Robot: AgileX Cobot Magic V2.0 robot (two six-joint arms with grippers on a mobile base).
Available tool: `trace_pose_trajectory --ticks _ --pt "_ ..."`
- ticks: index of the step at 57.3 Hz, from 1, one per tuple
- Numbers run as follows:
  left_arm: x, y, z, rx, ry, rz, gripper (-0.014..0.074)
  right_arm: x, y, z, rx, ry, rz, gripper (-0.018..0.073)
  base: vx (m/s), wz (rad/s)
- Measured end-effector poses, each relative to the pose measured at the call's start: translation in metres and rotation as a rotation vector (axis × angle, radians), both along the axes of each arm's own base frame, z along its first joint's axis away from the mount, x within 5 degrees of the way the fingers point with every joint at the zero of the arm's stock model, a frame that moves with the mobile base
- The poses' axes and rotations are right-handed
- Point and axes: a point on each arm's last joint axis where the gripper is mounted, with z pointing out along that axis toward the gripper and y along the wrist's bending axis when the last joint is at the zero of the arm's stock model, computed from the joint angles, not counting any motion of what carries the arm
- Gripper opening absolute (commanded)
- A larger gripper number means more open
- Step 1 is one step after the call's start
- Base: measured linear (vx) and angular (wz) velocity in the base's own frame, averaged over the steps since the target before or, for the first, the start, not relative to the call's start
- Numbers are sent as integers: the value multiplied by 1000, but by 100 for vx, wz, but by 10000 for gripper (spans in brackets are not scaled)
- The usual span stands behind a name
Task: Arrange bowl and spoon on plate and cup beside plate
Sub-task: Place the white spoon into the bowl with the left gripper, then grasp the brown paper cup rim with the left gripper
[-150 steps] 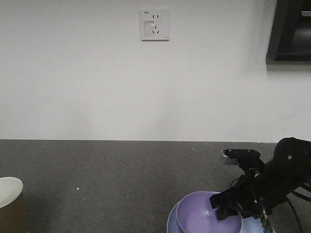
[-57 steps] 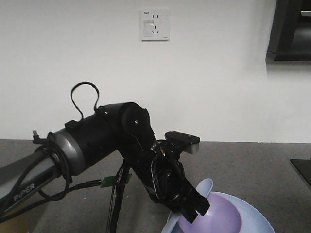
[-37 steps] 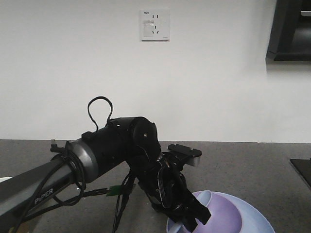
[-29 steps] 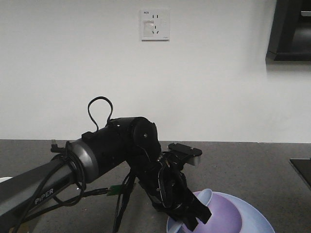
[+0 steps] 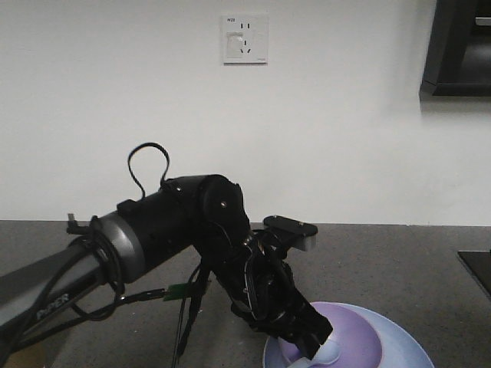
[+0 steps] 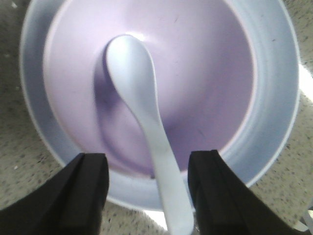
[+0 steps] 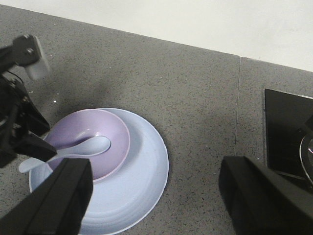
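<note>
Left wrist view: spoon (image 6: 134, 93) rests in bowl (image 6: 205, 73), bowl sits on plate (image 6: 276, 98). Left gripper (image 6: 146, 156) spread wide, handle released. Right gripper (image 7: 154, 169) spread, empty. Cup partly visible behind left arm; placing it probably remains.

Seen from above, the left gripper (image 6: 146, 164) hogs the plate's (image 7: 142, 181) 9 o'clock side and blocks that way in, jaws spread wide around the spoon (image 7: 83, 148) handle sticking out of the bowl (image 7: 105, 129). From 12 round to 4 o'clock it's just bare counter (image 7: 195, 83), with a black panel (image 7: 288, 132) further out at 3.
</note>
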Motion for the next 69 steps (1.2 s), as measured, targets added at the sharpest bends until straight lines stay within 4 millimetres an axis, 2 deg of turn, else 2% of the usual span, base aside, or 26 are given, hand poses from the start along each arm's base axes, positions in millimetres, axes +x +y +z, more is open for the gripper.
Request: trace_pose_trajectory --ticks 7,14,23,30,36,40,44,50,59,69 --pt "-11 17 36 17 -99 1 489 0 0 0 0 0 0 581 0 0" --pt "-23 46 80 70 -258 94 489 0 0 0 0 0 0 581 0 0" --pt "-44 94 135 119 -467 232 489 0 0 -1 -1 9 0 581 0 0" --pt "-61 141 153 177 -547 325 489 -1 0 -1 -3 17 0 581 0 0" --pt "-69 180 145 283 -555 401 489 -1 0 -1 -3 17 0 581 0 0" --pt "-72 203 129 367 -526 444 489 -1 0 -1 -3 18 0 581 0 0" --pt "-73 217 112 420 -486 466 489 -1 0 -1 -3 18 0 581 0 0" --pt "-71 228 87 459 -448 479 489 -1 0 -1 -3 19 0 581 0 0" --pt "-67 234 58 486 -414 472 489 -1 0 -2 -3 22 0 581 0 0" --pt "-63 237 41 481 -427 467 489 -1 0 -2 -2 24 -1 581 0 0"
